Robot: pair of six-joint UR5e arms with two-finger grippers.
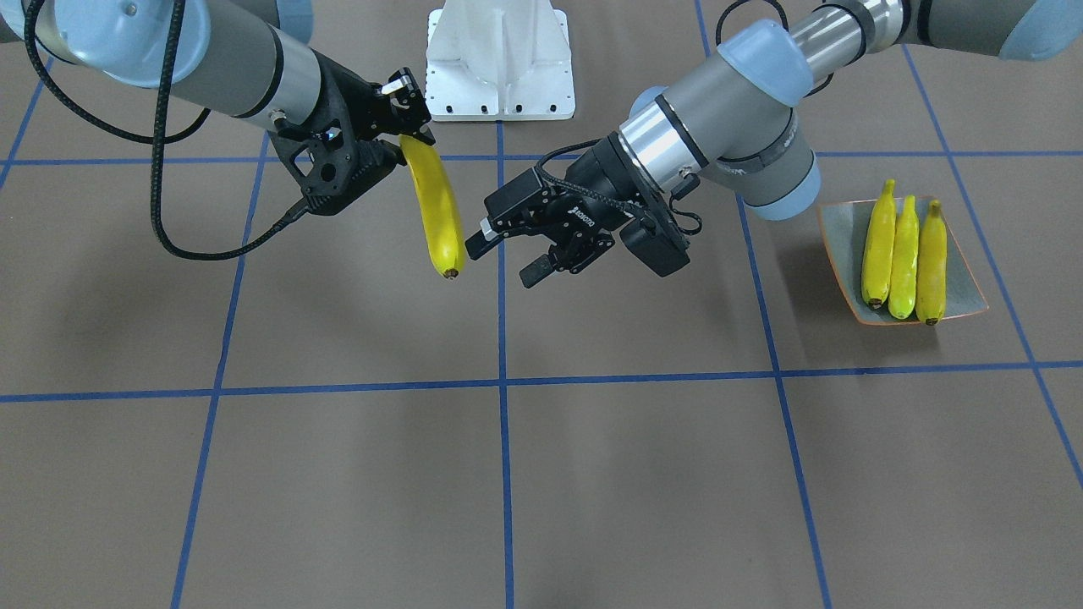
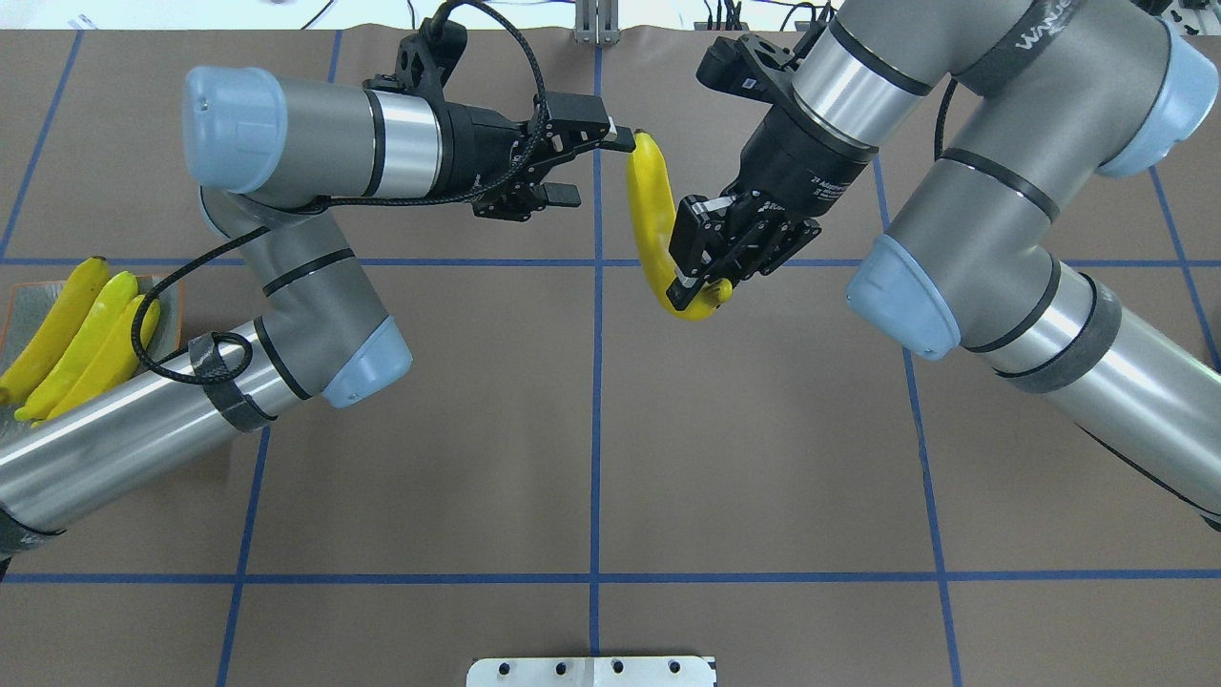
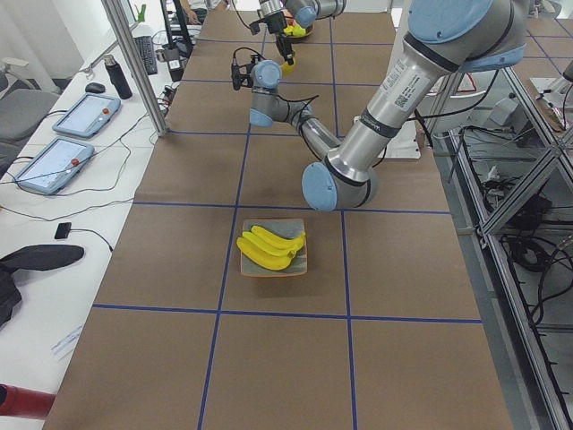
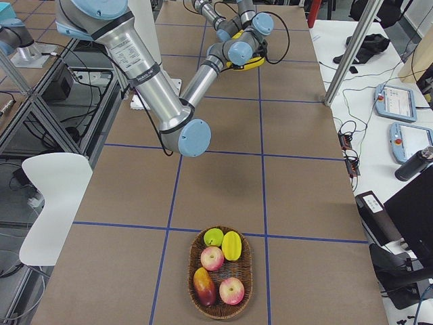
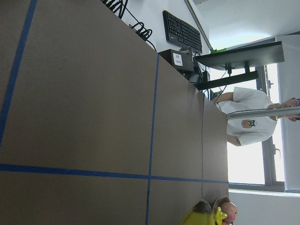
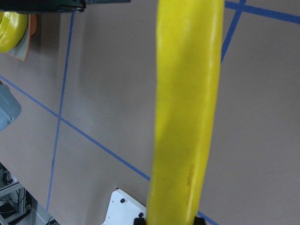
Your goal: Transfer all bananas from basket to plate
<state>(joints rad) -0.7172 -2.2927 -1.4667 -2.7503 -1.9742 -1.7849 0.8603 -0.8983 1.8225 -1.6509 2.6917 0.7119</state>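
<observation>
My right gripper is shut on one end of a yellow banana and holds it in the air above the table's middle. The banana runs down the middle of the right wrist view. My left gripper is open and empty, right beside the banana's free end, and I cannot tell if a fingertip touches it. Three bananas lie side by side on the grey-green plate. The basket holds no banana.
The basket at the table's right end holds apples and other fruit. A white robot base stands at the table's robot-side edge. The left arm's forearm covers part of the plate in the overhead view. Operators' desks stand along one side of the table.
</observation>
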